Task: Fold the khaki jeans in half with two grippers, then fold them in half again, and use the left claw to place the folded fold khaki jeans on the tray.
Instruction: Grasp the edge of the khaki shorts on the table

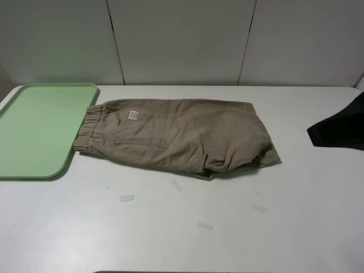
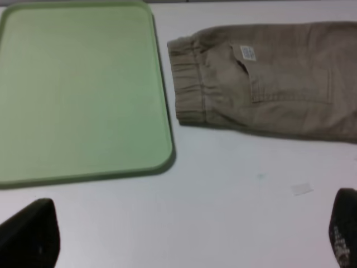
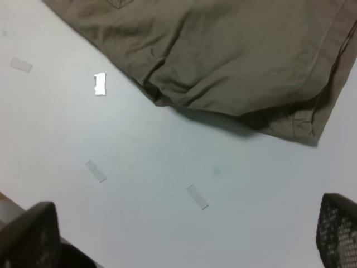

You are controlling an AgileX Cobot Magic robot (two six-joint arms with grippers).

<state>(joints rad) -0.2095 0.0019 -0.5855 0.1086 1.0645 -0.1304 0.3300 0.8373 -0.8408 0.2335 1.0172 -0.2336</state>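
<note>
The khaki jeans (image 1: 182, 135) lie folded over on the white table, with the elastic waistband (image 1: 86, 126) close beside the tray's right rim and the hems to the right. The mint-green tray (image 1: 34, 153) sits at the left and holds nothing. The left wrist view shows the tray (image 2: 78, 95) and the waistband end of the jeans (image 2: 262, 78). My left gripper (image 2: 187, 234) is open and empty above bare table in front of them. My right gripper (image 3: 184, 234) is open and empty above the table near the hem end of the jeans (image 3: 234, 56). Part of the right arm (image 1: 340, 126) shows at the right edge.
Several small clear tape strips lie on the table in front of the jeans, such as one strip (image 1: 127, 198) and another (image 1: 205, 226). A grey panelled wall (image 1: 182, 40) stands behind the table. The table's front edge (image 3: 8, 204) shows in the right wrist view.
</note>
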